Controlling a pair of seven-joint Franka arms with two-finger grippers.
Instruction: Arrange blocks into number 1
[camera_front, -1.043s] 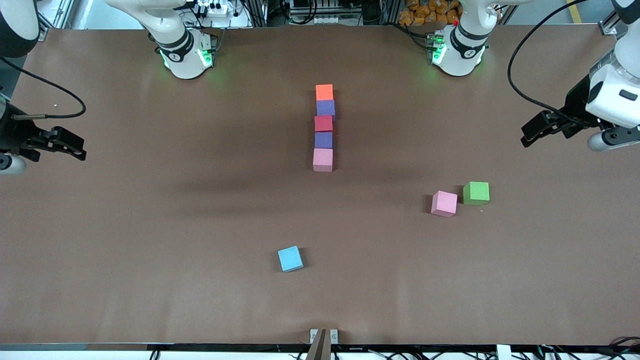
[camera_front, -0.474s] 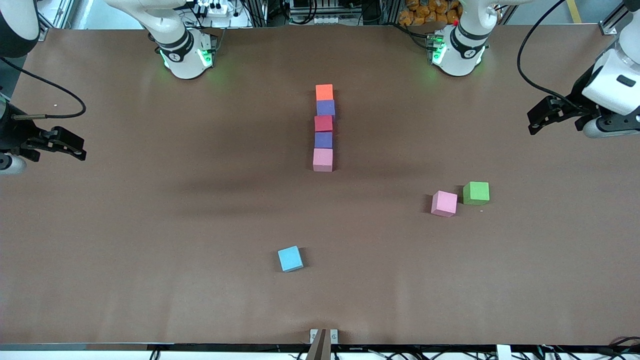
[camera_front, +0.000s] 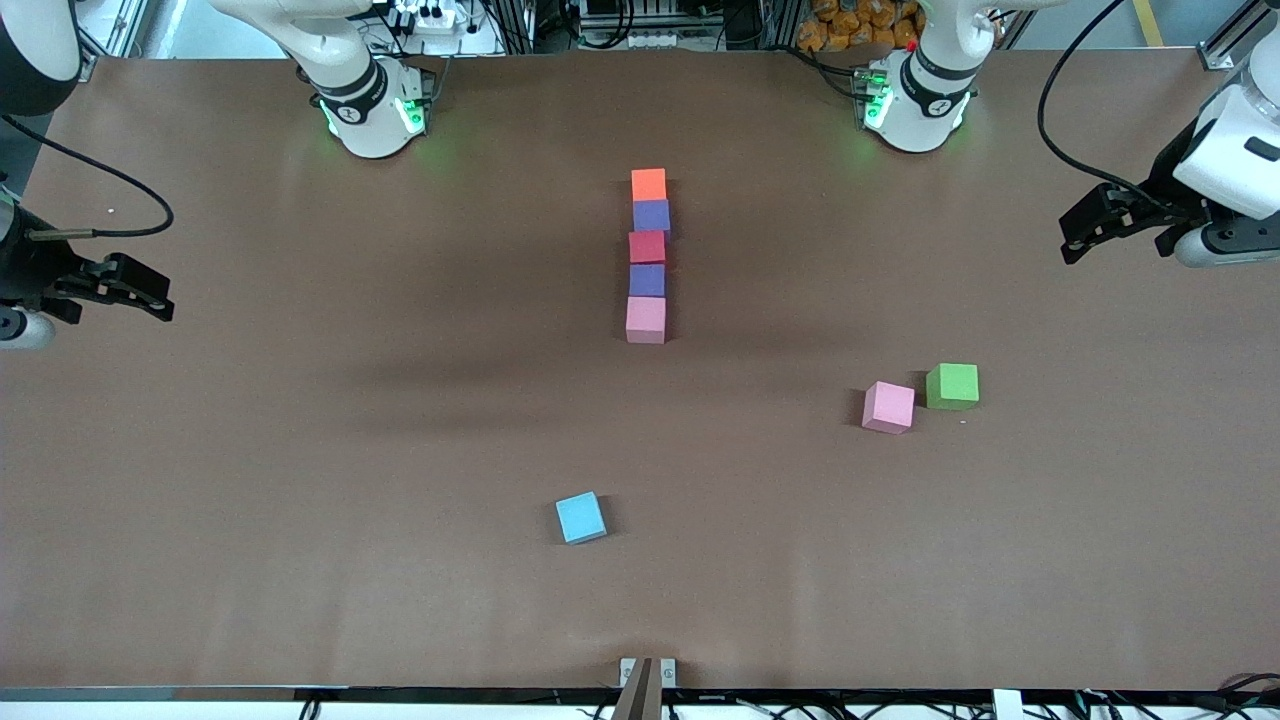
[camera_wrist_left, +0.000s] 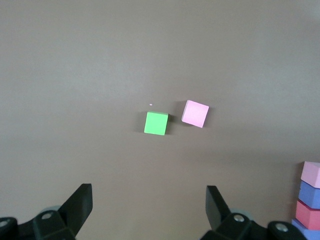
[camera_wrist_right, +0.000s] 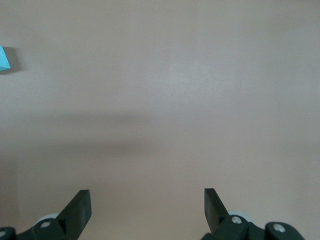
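Five blocks stand in one straight line at the table's middle: orange farthest from the front camera, then purple, red, purple and pink nearest. The pink end of the line shows at the edge of the left wrist view. My left gripper hangs open and empty over the table's edge at the left arm's end. My right gripper is open and empty over the right arm's end.
A second pink cube and a green cube sit side by side toward the left arm's end, also in the left wrist view as pink cube and green cube. A light-blue cube lies nearer the front camera.
My left gripper has drawn up and away toward its end of the table. The right arm and all the blocks have stayed put.
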